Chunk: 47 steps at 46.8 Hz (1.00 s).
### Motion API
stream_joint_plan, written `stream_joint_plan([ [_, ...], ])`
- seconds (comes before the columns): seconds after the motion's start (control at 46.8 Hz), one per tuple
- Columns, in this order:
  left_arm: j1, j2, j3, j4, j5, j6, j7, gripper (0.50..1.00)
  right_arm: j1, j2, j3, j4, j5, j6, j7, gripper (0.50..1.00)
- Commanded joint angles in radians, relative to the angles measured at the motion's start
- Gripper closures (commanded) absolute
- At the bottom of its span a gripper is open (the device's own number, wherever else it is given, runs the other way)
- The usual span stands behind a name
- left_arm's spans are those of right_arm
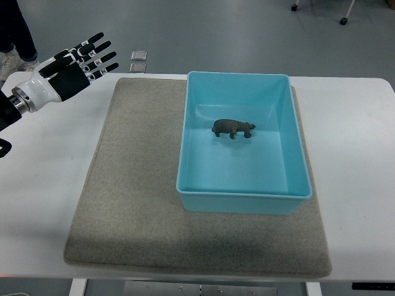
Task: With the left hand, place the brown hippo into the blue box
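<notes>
**Hippo sits in the box, left hand clear at upper left**

At the far upper left of the frame a person's legs and shoes (12, 43) stand just beyond the table edge, close behind the robot's arm. The left hand (74, 65) hangs above the table's upper left corner, its fingers (99, 52) spread apart and holding nothing, the palm turned toward the middle of the frame. Its place off to the side, well apart from the box, reads as a hand that has no more work to do there; judged from how things lie, the placing looks complete.

Moving right, a grey felt mat (123, 185) covers most of the white table (37, 203), leaving a broad bare strip of mat and table between the hand and the box. That strip is open room for the arm to travel without touching anything. Two small square items (138, 60) lie beyond the mat's upper edge, near the fingertips.

Right of centre, the blue box (244, 200) rests on the mat, its right wall close to the mat's right edge. The brown hippo (233, 128) stands upright on the box floor, a little above the middle, apart from all four walls. The right side of the table is bare, and the right hand does not show.
</notes>
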Motion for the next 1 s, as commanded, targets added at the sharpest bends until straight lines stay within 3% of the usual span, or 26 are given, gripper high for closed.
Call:
stream_joint_plan([
  [0.0, 0.004, -0.006, 0.0, 0.0, -0.011, 0.0, 0.006, 0.501, 0.0, 0.0, 0.0, 0.0, 0.0, 0.0, 0.0, 0.564],
  [0.983, 0.026, -0.006, -0.009, 0.095, -0.006, -0.003, 0.001, 0.501, 0.0, 0.0, 0.002, 0.0, 0.0, 0.0, 0.0, 0.564],
])
